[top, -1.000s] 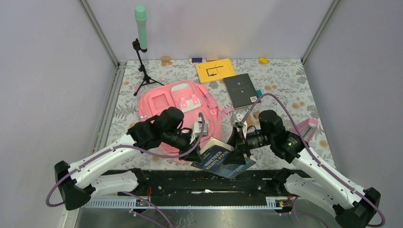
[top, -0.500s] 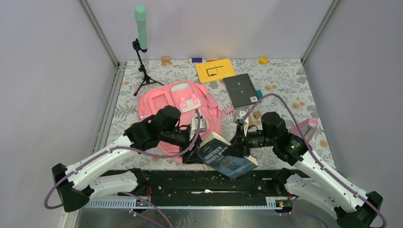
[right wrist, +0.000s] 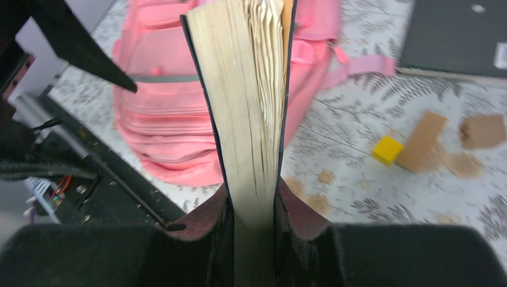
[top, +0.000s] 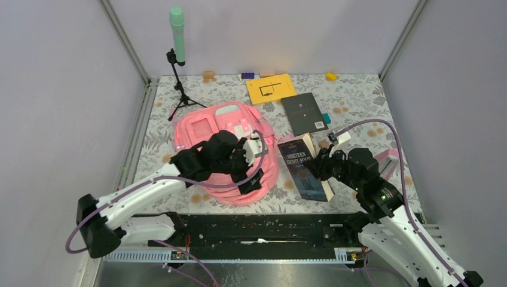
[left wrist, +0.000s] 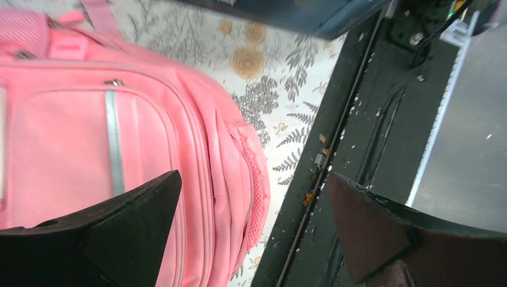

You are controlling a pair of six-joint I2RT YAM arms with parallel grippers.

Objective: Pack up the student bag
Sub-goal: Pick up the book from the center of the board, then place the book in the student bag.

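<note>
Book [top: 305, 168] swung right of student bag [top: 203, 128], floral tabletop [top: 359, 101], lilac walls [top: 269, 30]

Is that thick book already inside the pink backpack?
No, the book is clamped in the right gripper, out in the open beside the backpack.

Loose items spread over a floral tabletop [top: 359, 107]
A green cylinder [top: 177, 33] is carried on a black tripod [top: 179, 95] at the far left corner. A yellow folder [top: 271, 88] is laid just beside a dark notebook [top: 305, 112]. A wooden block [top: 208, 76], a blue block [top: 247, 75] and a yellow block [top: 330, 76] are scattered along the far edge. A blue paperback [top: 304, 167] is seen nearer than the notebook.
</note>
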